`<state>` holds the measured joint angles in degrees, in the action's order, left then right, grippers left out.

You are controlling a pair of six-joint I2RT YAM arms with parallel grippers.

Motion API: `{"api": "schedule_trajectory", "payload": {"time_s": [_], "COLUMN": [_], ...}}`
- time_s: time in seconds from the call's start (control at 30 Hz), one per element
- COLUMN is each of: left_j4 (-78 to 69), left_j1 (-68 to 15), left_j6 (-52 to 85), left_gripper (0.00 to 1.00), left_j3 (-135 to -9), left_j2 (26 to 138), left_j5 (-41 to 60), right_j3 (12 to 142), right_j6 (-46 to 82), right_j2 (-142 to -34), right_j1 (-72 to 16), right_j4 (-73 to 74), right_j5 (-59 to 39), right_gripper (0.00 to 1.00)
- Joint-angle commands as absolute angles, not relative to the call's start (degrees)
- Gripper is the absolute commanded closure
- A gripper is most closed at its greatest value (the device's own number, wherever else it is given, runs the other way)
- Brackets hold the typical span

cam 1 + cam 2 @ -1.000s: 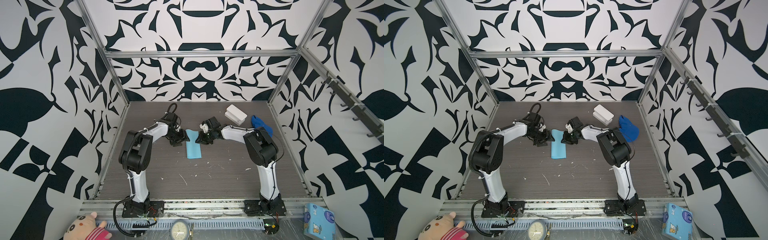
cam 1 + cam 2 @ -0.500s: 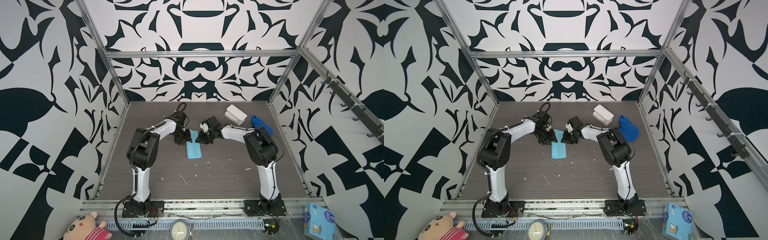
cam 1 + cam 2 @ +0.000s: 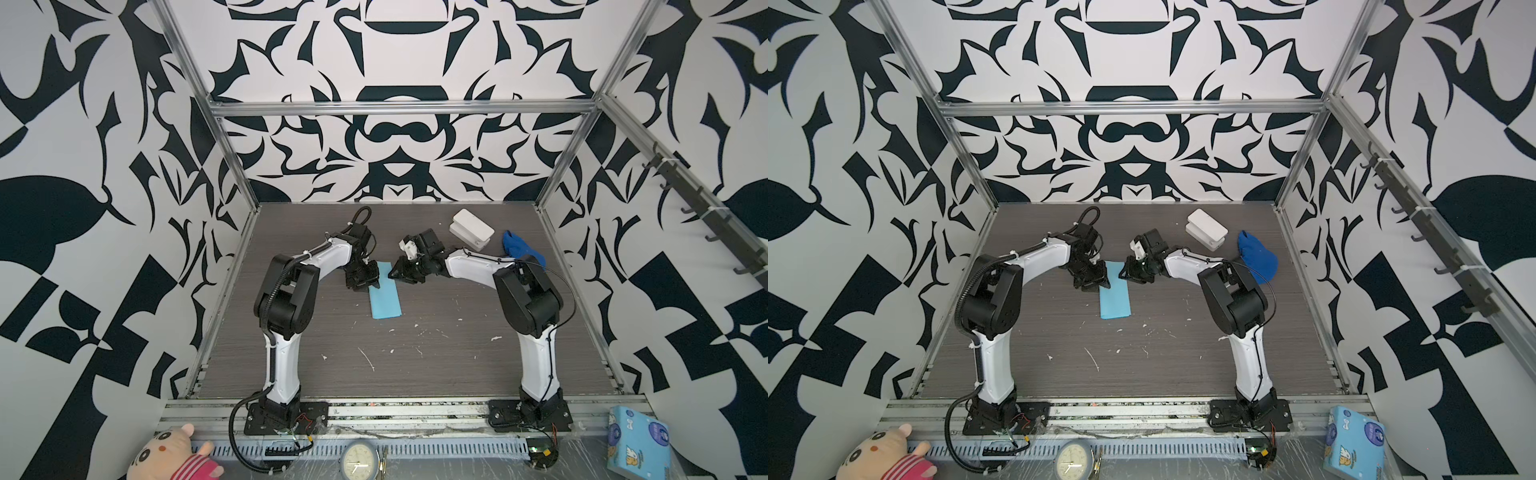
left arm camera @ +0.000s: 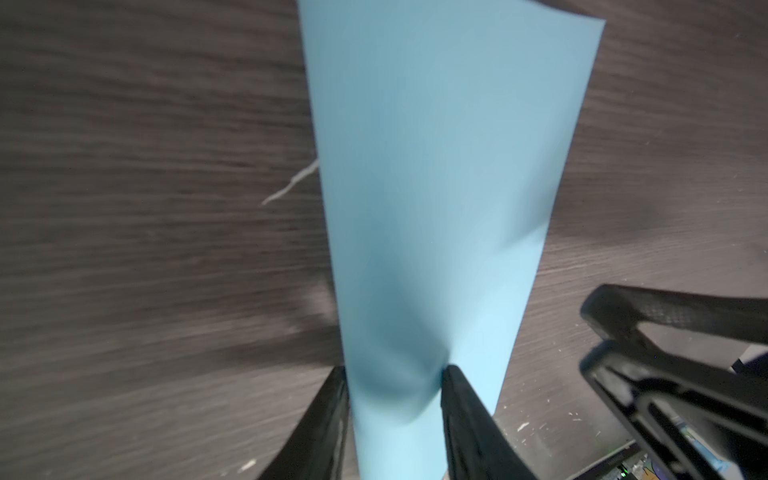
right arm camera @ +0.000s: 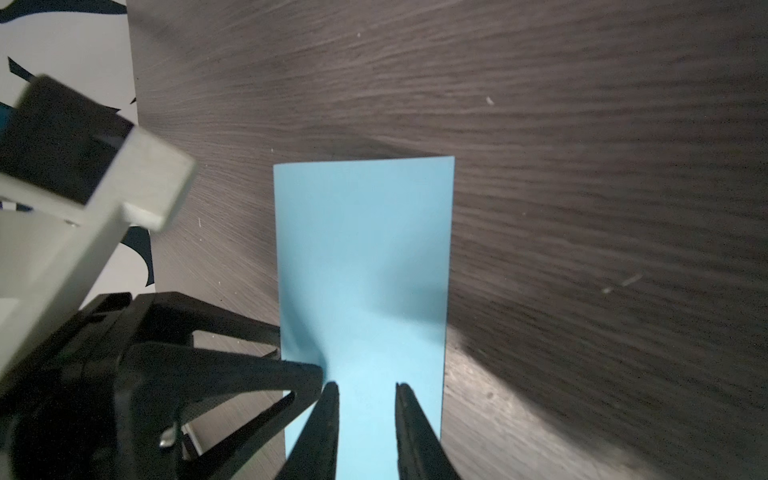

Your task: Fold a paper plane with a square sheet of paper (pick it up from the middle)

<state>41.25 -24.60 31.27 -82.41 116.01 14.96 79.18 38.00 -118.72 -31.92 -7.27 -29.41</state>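
parted left hand (image 4: pixel 395 370) at paper (image 4: pixel 436 166) end, wrist view only

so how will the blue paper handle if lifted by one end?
Likely floppy: the blue paper is thin and lies flat on the table, so a free end probably droops. Probably light, apt to slide when pushed; the table looks smooth.

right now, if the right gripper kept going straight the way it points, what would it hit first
Probably the blue paper: the right gripper tilts down over its far end, tips apart above it, with the table right beneath. I cannot tell whether it already touches.
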Motion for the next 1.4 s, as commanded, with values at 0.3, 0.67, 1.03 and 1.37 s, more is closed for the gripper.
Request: {"api": "schedule_trajectory", "payload": {"time_s": [0.3, 0.67, 1.03, 1.37], "left_j4": [39.3, 40.8, 44.5, 45.4], "left_j1": [-23.0, -23.0, -23.1, -23.1], "left_j6": [30.1, 29.2, 25.5, 26.3], "left_gripper": [0.68, 0.63, 0.62, 0.61], "left_j3": [-78.4, -79.1, -81.2, -81.8], "left_j2": [115.4, 116.6, 119.5, 121.2], "left_j5": [16.0, 15.5, 14.7, 13.3], "right_j3": [79.1, 79.4, 80.0, 81.3], "right_j6": [38.9, 38.8, 38.3, 37.8], "right_j2": [-117.6, -118.7, -118.8, -120.1], "right_j1": [-31.9, -32.0, -32.0, -32.0], "right_j4": [-5.5, -6.5, -7.5, -8.5], "right_j5": [-29.4, -28.3, -27.5, -28.0], "right_gripper": [0.73, 0.73, 0.74, 0.74]}}
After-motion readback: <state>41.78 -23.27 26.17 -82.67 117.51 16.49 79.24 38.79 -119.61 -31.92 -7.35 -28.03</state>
